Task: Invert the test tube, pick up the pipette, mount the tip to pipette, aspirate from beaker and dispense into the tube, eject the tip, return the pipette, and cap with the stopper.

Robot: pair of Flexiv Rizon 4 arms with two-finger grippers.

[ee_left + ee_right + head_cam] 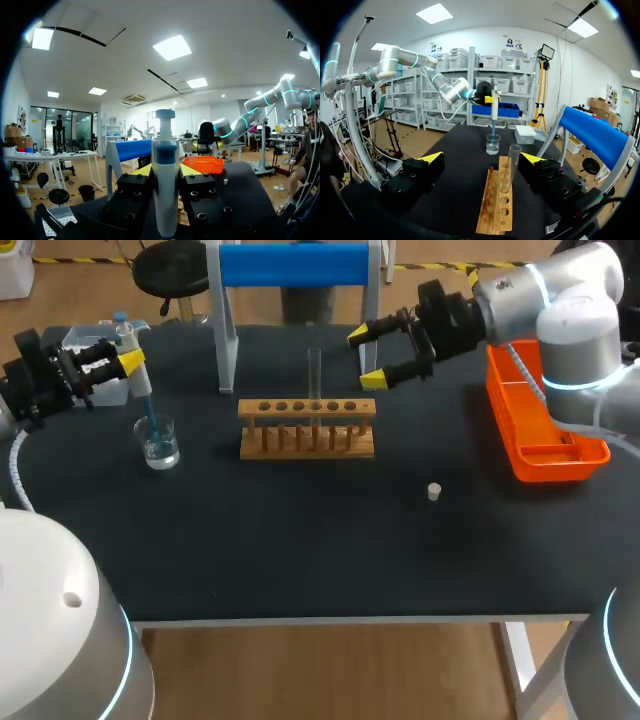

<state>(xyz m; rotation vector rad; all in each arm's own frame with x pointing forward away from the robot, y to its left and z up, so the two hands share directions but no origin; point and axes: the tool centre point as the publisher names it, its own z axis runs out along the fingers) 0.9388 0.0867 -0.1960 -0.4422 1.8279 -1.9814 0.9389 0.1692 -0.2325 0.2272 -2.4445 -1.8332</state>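
While the pipette (133,368) is probably light, stiff plastic, its smooth barrel could slip or twist, so the mid-barrel hold under the plunger looks right. Left jaws are clenched on it from both sides; the left wrist view shows the barrel squarely between the finger blocks, plunger end sticking out past them. Pipette hangs roughly upright, slightly tilted. Blue tip (150,416) is on and reaches down into the beaker (160,444), which holds clear liquid. Can't tell if the tip touches the glass wall. Judgement: the tip is thin and only push-fitted, so side load against the rim could knock it loose or tip the small beaker.

Test tube (509,167) stands upright in the wooden rack (307,430) mid-table (300,540), mouth up. Thin glass, likely fragile and slick; best held on the bare length above the rack with a light squeeze. Right jaws are released and wide apart, holding nothing. Tube sits just ahead of their gap, off toward one finger and touching neither.

Stopper (434,491) lies loose on the table, well apart from both jaws. It is small, so likely fiddly to pinch.
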